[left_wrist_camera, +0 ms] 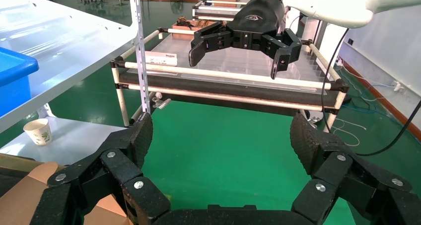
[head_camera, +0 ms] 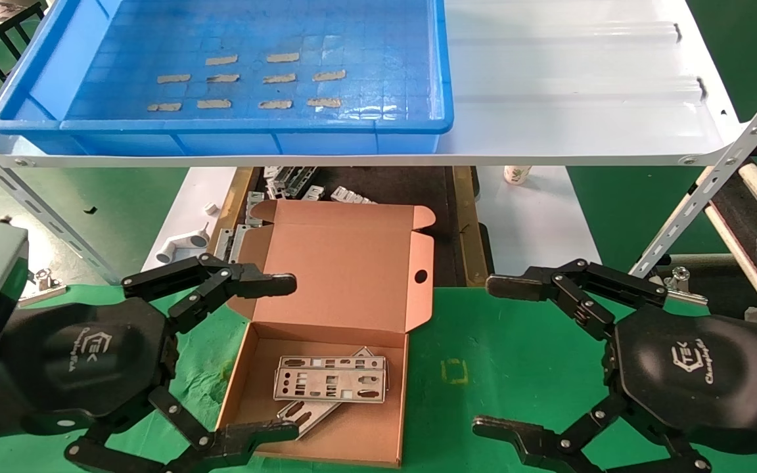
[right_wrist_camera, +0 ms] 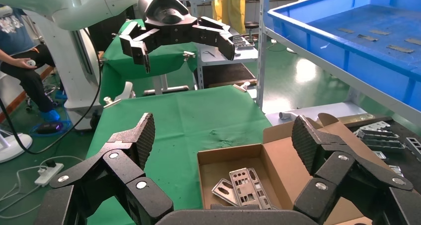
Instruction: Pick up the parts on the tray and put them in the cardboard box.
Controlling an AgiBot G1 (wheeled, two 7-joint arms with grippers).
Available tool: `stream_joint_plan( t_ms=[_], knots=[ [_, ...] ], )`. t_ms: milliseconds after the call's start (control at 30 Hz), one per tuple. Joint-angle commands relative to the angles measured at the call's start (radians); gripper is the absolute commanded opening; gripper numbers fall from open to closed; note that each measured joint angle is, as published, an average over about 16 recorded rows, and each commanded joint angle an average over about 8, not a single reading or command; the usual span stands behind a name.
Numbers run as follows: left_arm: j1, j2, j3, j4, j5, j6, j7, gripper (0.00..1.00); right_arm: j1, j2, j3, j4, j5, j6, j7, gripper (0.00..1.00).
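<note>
**Parts sit in the box, both hands spread wide**

Take the cardboard box [head_camera: 345, 315] as your landmark. It lies open on the green tabletop [head_camera: 503, 368], its lid [head_camera: 352, 263] tipped back toward the white shelf [head_camera: 582, 85], with the round hole in the lid's flap showing. Inside it you have the parts [head_camera: 330, 384]: silver punched plates stacked flat on the box floor, the top one lying square across the others, with one beneath it turned at an angle. Your right wrist view shows the same plates [right_wrist_camera: 245, 187] on the floor of the box.

Your left hand [head_camera: 273, 358] hovers at the box's left side, fingers spread wide, one fingertip over the lid's left edge and the other over the box's near left corner. It holds nothing.

Your right hand [head_camera: 497, 358] hangs to the right of the box, apart from it, over bare green tabletop, fingers equally wide and empty.

The tray [head_camera: 50, 72] sits on the shelf beyond and above the box. On its gridded floor you see only tan tape strips [head_camera: 276, 79]. Small grey brackets [head_camera: 286, 180] lie just behind the box's lid, under the shelf.
</note>
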Motion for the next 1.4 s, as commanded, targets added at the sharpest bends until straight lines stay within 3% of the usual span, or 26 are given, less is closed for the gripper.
stream_joint_plan(
  t_ms=[33, 1400],
  knots=[
    [0.0, 0.0, 0.0, 0.0, 0.0, 0.0, 0.0, 1.0, 0.0, 0.0, 0.0, 0.0, 0.0, 0.0, 0.0, 1.0],
    [0.0, 0.0, 0.0, 0.0, 0.0, 0.0, 0.0, 1.0, 0.0, 0.0, 0.0, 0.0, 0.0, 0.0, 0.0, 1.0]
  ],
)
